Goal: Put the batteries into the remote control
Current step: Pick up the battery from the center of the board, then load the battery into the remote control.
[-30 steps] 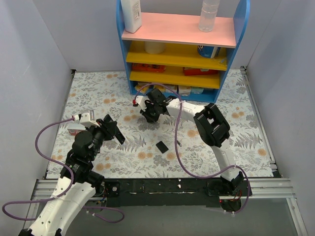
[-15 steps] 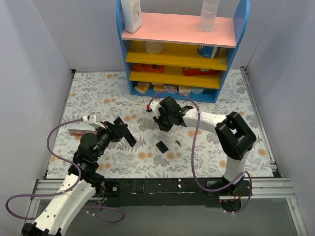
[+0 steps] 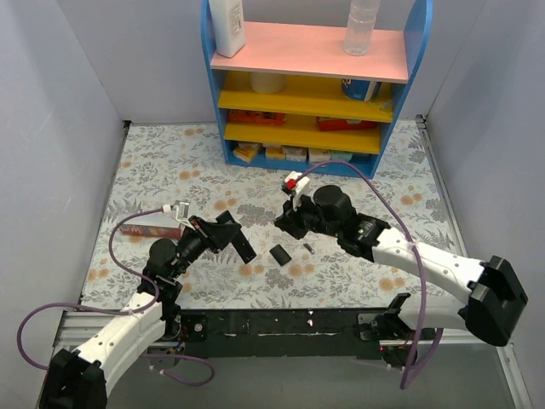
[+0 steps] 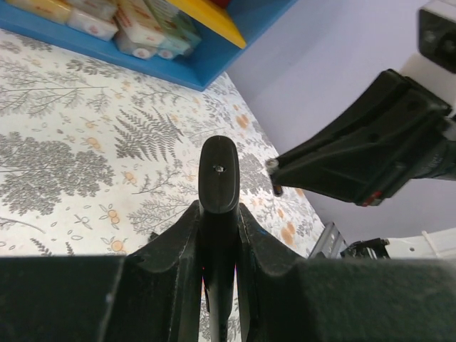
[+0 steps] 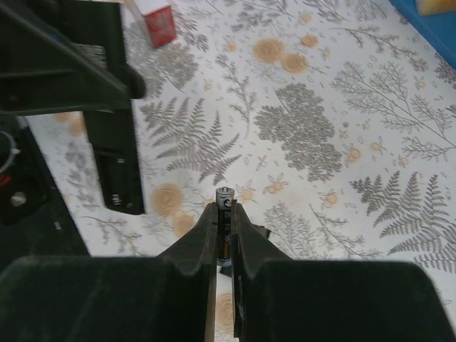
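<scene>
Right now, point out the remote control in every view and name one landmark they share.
Top external: the remote control is left of centre, held in the left gripper.
Left wrist: the remote control is at centre, clamped and pointing away from the camera.
Right wrist: the remote control is on the left side, its battery bay open.
Shared landmark: the blue shelf.

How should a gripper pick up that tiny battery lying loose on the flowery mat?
Probably across its middle, coming straight down: the battery lies flat on the mat, a slim cylinder, so fingers should close on its long sides, clear of the black square piece.
</scene>
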Action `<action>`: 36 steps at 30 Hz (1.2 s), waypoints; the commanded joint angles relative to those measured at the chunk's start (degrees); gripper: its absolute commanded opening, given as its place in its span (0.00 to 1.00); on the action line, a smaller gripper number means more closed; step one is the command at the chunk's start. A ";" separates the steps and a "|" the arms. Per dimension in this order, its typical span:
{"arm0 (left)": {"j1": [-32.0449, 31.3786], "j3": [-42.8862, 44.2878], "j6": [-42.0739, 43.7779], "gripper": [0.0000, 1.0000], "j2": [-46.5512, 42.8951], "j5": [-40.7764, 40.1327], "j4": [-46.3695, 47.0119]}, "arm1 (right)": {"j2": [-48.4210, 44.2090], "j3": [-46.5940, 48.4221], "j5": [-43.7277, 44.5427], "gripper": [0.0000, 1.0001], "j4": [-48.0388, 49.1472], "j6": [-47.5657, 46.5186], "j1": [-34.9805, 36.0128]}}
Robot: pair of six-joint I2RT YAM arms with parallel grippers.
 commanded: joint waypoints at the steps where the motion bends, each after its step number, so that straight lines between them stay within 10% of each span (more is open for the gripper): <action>1: 0.30 -1.05 -3.04 0.00 4.55 4.23 15.95 | -7.83 -5.31 1.71 0.01 10.16 9.30 3.15; 36: -11.91 -2.73 -16.05 0.00 11.77 -12.03 32.14 | -8.29 -16.40 17.54 0.01 38.64 9.93 19.77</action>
